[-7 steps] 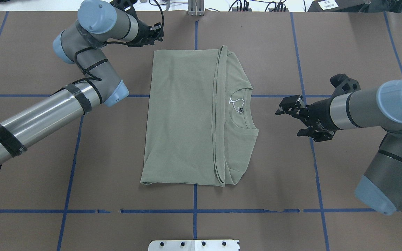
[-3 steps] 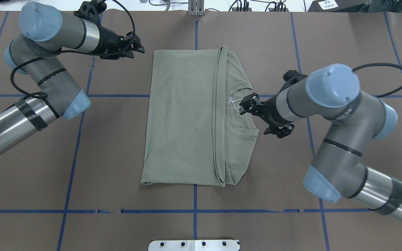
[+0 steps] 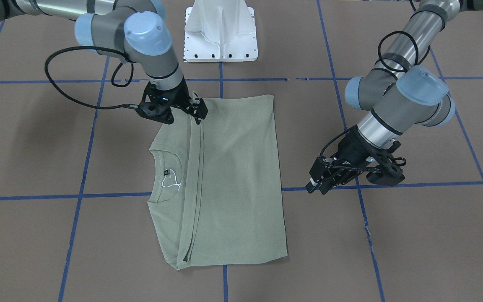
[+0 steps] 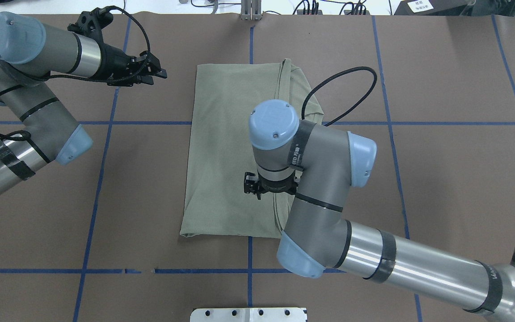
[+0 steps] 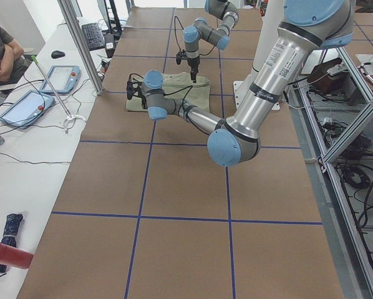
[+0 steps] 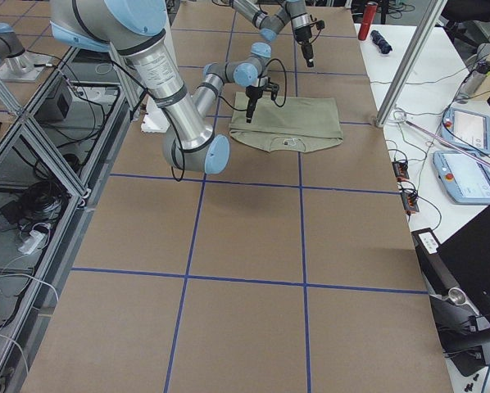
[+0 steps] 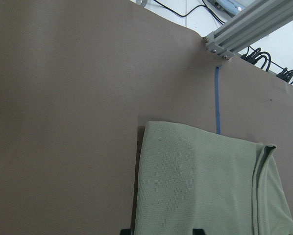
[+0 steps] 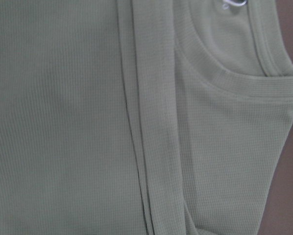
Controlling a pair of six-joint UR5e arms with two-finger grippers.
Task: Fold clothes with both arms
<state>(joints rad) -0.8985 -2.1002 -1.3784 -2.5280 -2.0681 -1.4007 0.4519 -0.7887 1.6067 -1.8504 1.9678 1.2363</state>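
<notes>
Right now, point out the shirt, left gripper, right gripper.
shirt (image 4: 226, 134), overhead view, on the folded top layer.
left gripper (image 3: 314, 187), front-facing view, between its fingertips.
right gripper (image 3: 199, 114), front-facing view, between its fingertips.

Collar half of shirt (image 4: 226, 147) blocked from above by right arm (image 4: 320, 179); table (image 4: 141, 188) open all round it, left gripper (image 4: 158, 76) just off far corner.
</notes>
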